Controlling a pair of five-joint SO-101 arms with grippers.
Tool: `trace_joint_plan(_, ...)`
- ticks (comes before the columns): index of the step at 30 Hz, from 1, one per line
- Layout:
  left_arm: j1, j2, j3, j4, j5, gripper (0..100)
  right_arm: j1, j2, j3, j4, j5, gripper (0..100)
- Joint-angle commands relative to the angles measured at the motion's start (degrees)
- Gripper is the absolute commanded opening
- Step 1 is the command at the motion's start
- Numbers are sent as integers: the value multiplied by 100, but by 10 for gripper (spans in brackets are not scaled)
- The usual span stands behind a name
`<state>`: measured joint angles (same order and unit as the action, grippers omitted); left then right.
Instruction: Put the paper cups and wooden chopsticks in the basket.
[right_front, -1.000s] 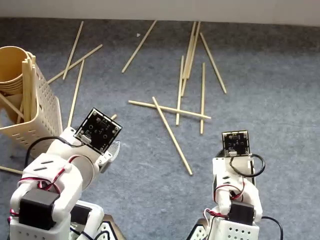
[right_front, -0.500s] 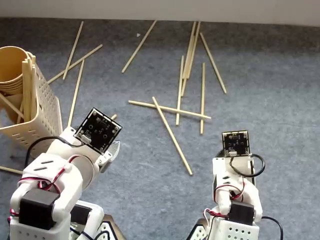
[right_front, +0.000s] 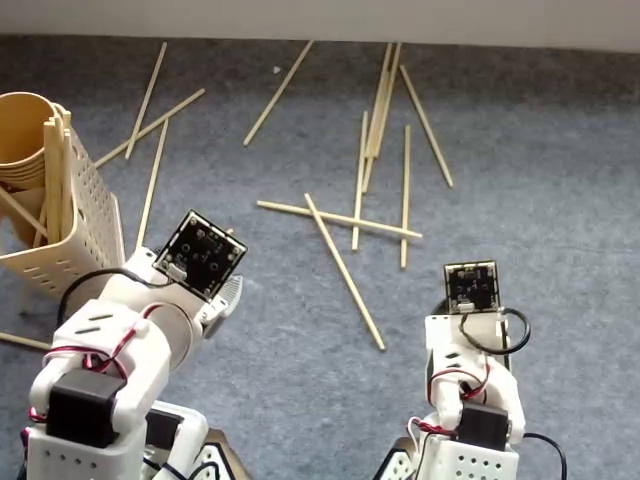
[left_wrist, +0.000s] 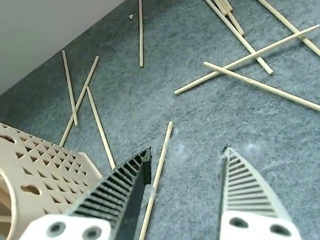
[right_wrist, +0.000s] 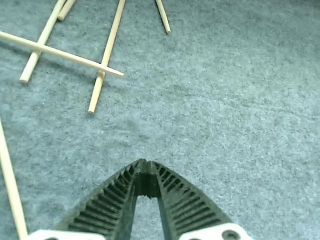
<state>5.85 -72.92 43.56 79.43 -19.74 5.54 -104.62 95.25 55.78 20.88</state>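
Observation:
A cream perforated basket (right_front: 85, 235) stands at the left with stacked paper cups (right_front: 22, 130) and a few chopsticks (right_front: 58, 170) in it. Several wooden chopsticks lie loose on the grey carpet, among them a crossed pair (right_front: 335, 218). My left gripper (left_wrist: 186, 152) is open well above the carpet beside the basket (left_wrist: 45, 170). One chopstick (left_wrist: 157, 175) lies below, seen between its fingers, close to the dark finger (left_wrist: 135, 175). My right gripper (right_wrist: 145, 165) is shut and holds nothing, hovering over bare carpet short of a few chopsticks (right_wrist: 107, 50).
More chopsticks lie along the far edge (right_front: 380, 100) and behind the basket (right_front: 150, 180). A pale wall (right_front: 320, 15) bounds the carpet at the back. One chopstick end (right_front: 20, 340) pokes out at the near left. Open carpet (right_front: 550, 220) lies to the right.
My left arm has edged slightly forward and away from the basket side. The right arm and the chopsticks have not moved.

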Motion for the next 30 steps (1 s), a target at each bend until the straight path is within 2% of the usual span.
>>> trace_joint_plan(1, 66, 31, 22, -123, 35, 239, -31, -4, 804, -84, -26, 10)
trace_joint_plan(9, 75, 31, 497, -624, 70, 239, -31, -4, 804, -84, -26, 10)
trace_joint_plan(14, 84, 22, 954, -1160, 554, 239, -31, -4, 804, -84, -26, 10)
trace_joint_plan(21, 84, 22, 1481, -1679, 589, 239, -31, -4, 804, -84, -26, 10)
trace_joint_plan(30, 84, -22, 1604, -1697, 598, 239, -31, -4, 804, -84, -26, 10)
